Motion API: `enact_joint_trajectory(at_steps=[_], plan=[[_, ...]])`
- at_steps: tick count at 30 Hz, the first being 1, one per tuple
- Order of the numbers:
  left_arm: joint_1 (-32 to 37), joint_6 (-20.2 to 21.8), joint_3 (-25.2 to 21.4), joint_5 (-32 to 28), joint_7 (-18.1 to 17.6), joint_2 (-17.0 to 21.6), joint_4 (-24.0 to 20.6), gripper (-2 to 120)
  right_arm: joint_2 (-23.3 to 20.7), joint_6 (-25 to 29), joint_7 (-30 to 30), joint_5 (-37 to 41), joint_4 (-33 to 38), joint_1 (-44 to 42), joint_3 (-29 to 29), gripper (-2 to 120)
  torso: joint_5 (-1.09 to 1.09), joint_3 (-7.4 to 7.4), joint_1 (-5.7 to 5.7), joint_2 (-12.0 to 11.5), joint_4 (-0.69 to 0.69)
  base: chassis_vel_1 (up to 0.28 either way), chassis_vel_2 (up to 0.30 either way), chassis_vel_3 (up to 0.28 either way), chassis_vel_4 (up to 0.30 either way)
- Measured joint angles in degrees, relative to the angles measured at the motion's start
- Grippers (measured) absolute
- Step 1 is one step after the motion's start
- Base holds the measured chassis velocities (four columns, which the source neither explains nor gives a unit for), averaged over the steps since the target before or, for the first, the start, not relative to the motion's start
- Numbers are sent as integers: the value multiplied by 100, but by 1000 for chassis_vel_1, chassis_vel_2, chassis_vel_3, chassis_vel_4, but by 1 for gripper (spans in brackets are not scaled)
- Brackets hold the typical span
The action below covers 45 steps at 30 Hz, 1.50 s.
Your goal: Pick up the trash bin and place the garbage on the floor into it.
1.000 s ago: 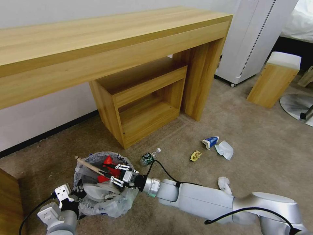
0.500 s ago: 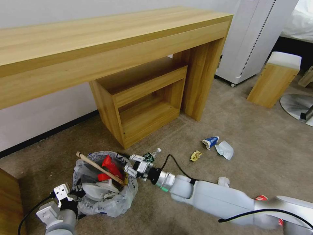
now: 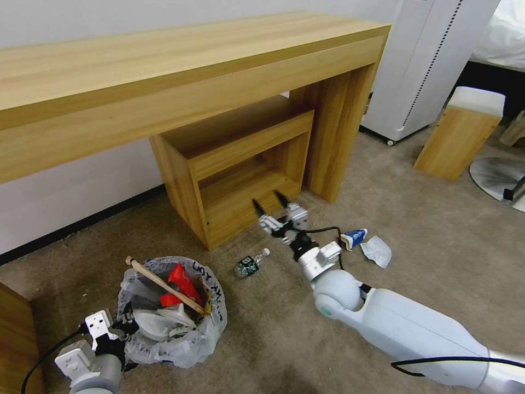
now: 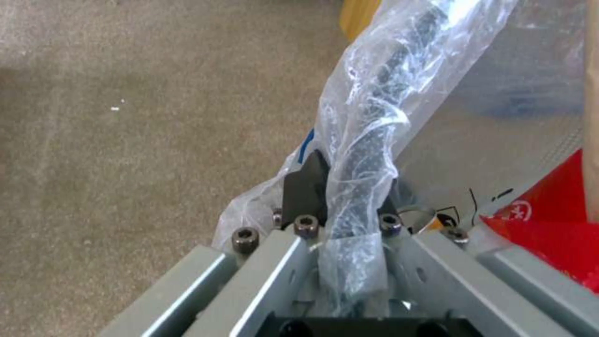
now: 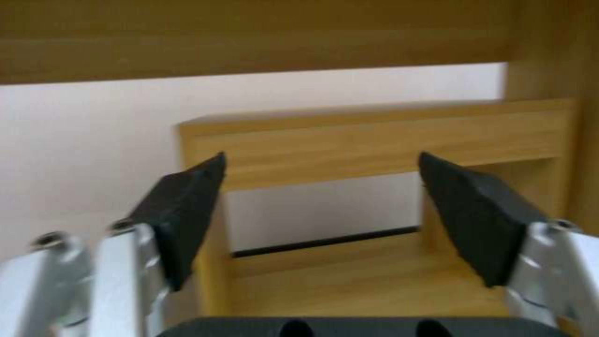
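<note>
Left gripper [image 3: 124,327] clamped on bin [image 3: 169,312] rim, bag [image 4: 368,121] bunched between its jaws. Bin on floor [image 3: 437,241]; holds one stick [image 3: 164,284], one red wrapper [image 3: 180,282], white items, possibly slippers. Black bag lettering unreadable. Right gripper [image 3: 272,203] empty, jaws wide, raised beyond the bin. One bottle [image 3: 250,264] lies just beside the bin; blue-white wrapper [image 3: 353,238] and tissue [image 3: 377,250] farther off.
</note>
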Motion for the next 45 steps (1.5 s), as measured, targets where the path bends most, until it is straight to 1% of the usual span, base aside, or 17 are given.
enact_joint_trajectory(at_steps=[1,2,3,4,5,6,8,9,13,14,17,22,25,29,35,38,45], plan=[[2,0,-2,-2,0,21,15,0,-60,-43,56,-6,30,-158,207,91,0,0,0,0,-1,0,0,0,0],[2,0,-2,-2,0,21,15,0,-60,-43,56,-6,30,-158,207,91,0,0,0,0,-1,0,0,0,0],[2,0,-6,-2,0,46,35,0,-121,-63,97,-28,56,-300,395,97,0,0,0,0,0,0,0,0,0],[-1,0,-7,-2,0,69,49,0,-191,-82,151,-95,62,-485,629,99,-1,0,0,0,-1,0,0,0,0],[-4,1,-7,-3,-6,81,52,0,-238,-117,218,-149,62,-607,782,100,0,0,0,0,-1,0,0,0,0],[-4,1,-7,-3,-6,81,52,0,-238,-117,218,-149,62,-607,782,100,0,0,0,0,-1,0,0,0,0],[-14,21,-3,23,-43,99,66,0,-335,-195,410,-279,57,-894,1153,100,0,-1,0,0,0,0,0,0,0],[-14,21,-3,23,-43,99,66,0,-335,-195,410,-279,57,-894,1153,100,0,-1,0,0,0,0,0,0,0],[-16,37,3,69,-62,119,77,0,-456,-358,682,-501,-4,-1421,1823,100,0,0,0,0,-1,0,0,0,0],[-16,37,3,69,-62,119,77,0,-456,-358,682,-501,-4,-1421,1823,100,0,0,0,0,-1,0,0,0,0],[12,34,5,129,-59,124,77,0,-504,-578,953,-623,-9,-1754,2251,100,-1,-1,0,0,-1,0,0,0,0],[57,-16,5,191,-52,124,78,0,-545,-856,1248,-775,6,-2068,2572,100,0,0,0,0,0,0,0,0,0],[81,-62,20,217,-49,119,79,0,-584,-1062,1506,-904,38,-2376,2897,100,0,0,0,0,-1,0,0,0,0],[87,-63,41,208,-48,127,52,0,-593,-993,1582,-1134,30,-2648,3188,100,-1,0,0,0,-1,0,0,0,0],[112,-20,8,123,-70,198,-1,0,-589,-823,1576,-1217,129,-3014,3481,100,-1,-1,0,0,-1,0,0,0,0],[188,41,6,60,-94,221,-85,0,-591,-802,1432,-1236,276,-3247,3703,100,-2,0,0,0,-1,0,0,0,0],[295,48,-9,39,-69,230,-209,0,-558,-807,1397,-1295,343,-3401,3859,100,-2,0,0,0,-1,0,0,0,0]])
